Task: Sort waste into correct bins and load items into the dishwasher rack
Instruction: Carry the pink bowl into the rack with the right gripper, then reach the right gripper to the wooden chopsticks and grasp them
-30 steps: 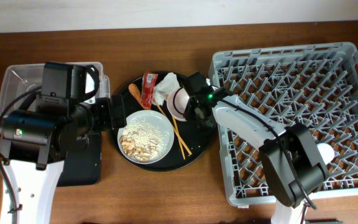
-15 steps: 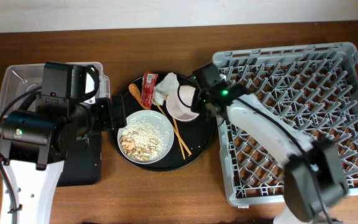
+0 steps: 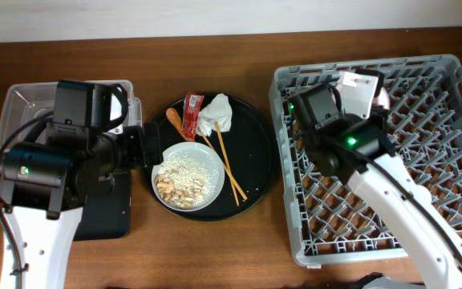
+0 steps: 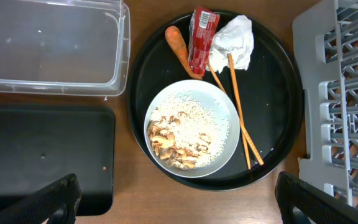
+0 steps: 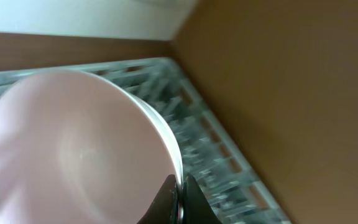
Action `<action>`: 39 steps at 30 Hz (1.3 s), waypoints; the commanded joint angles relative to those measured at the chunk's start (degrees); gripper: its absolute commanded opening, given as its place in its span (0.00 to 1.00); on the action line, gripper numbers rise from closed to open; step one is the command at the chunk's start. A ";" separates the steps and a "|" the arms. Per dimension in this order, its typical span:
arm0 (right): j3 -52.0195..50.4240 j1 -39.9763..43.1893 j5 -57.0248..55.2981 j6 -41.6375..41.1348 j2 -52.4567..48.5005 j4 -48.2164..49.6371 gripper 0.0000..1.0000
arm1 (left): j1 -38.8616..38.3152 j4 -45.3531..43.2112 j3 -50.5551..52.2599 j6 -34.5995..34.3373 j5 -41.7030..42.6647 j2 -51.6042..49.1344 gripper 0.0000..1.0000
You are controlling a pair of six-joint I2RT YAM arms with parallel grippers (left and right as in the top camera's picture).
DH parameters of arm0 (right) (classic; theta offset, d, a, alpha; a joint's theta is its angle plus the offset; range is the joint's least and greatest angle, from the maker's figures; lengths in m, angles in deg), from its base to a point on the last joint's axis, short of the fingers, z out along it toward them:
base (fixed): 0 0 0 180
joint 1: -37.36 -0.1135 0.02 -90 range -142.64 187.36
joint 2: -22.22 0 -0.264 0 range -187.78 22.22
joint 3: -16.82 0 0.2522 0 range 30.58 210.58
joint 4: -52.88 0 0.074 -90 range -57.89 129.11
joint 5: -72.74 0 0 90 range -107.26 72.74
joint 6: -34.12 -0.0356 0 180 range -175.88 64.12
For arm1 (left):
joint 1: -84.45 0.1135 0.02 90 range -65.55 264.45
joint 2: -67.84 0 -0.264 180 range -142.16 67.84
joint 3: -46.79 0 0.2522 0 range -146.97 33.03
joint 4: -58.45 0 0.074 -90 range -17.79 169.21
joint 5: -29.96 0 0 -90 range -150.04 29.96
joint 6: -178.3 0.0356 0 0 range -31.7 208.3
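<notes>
My right gripper [image 5: 179, 190] is shut on the rim of the small white bowl [image 5: 73, 143] and holds it tilted over the back of the grey dishwasher rack [image 3: 423, 160]; from overhead only an edge of the bowl [image 3: 382, 98] shows. On the round black tray lie the red sauce packet [image 3: 192, 115], the crumpled napkin [image 3: 216, 114], the chopsticks [image 3: 224, 164] and the pale plate [image 3: 188, 175] with rice and brown scraps. My left gripper [image 4: 179, 208] is open and empty, hovering above the plate [image 4: 191, 127]. The light-blue cup is out of view.
The clear tub [image 3: 22, 100] stands at the back left with the shallow black tray [image 3: 107, 209] in front of it. An orange utensil [image 3: 173, 119] lies beside the packet on the round black tray [image 3: 255, 160]. The rack's left wall [image 4: 347, 93] borders that tray.
My right gripper lifted the white bowl off the round black tray and carried it right, over the rack. The left arm has not moved.
</notes>
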State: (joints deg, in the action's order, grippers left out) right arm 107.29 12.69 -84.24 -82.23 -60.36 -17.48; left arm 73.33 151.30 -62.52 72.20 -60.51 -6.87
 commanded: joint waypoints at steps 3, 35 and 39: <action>0.07 8.81 -11.52 0.46 -8.22 4.98 0.04 | 0.26 -0.11 -0.39 -0.15 -0.42 0.44 0.99; 4.22 -6.88 43.32 10.45 -7.13 3.54 0.77 | 0.26 -0.11 -0.39 -0.15 -0.42 0.44 0.99; 4.09 -7.02 78.79 10.38 -9.46 8.39 0.62 | 0.26 -0.11 -0.39 -0.15 -0.44 0.44 1.00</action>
State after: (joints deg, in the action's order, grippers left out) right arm 110.85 6.22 -36.99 -71.21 -68.80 -11.06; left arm 73.33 151.30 -62.52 72.20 -60.51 -6.87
